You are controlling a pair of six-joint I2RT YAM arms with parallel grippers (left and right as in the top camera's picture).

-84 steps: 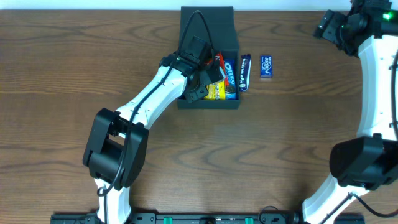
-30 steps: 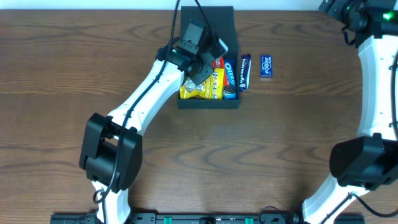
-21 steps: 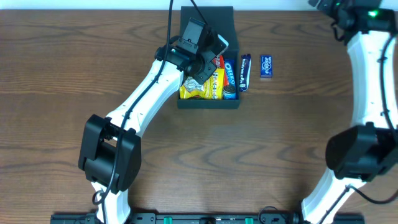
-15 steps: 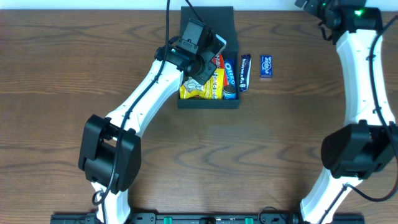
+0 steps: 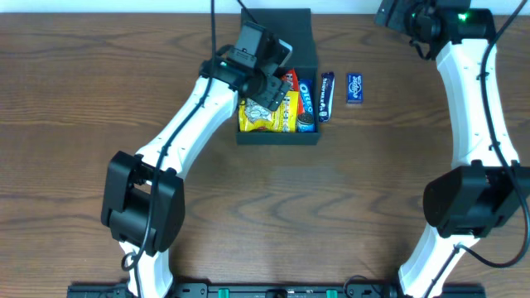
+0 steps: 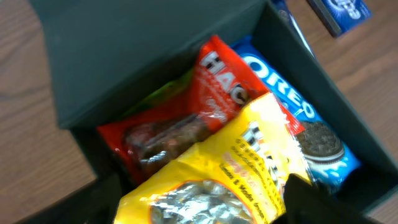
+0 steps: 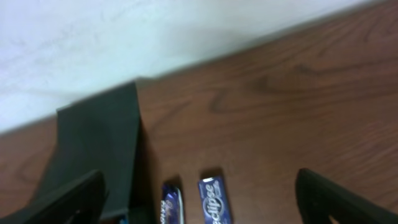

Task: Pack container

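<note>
OREO packet (image 6: 297, 118), Eclipse pack (image 7: 216, 202)

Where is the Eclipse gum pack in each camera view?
Overhead: Eclipse pack upper centre-right, right of the container, past another blue packet.
Left wrist: Eclipse pack top right corner, cropped.
Right wrist: Eclipse pack bottom centre, cropped.
Shared landmark: the container, to its left in every view.

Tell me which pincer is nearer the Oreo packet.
Left. The left pincer hangs over the container, right beside the Oreo packet; the right pincer is off near the far edge of the table.
</note>
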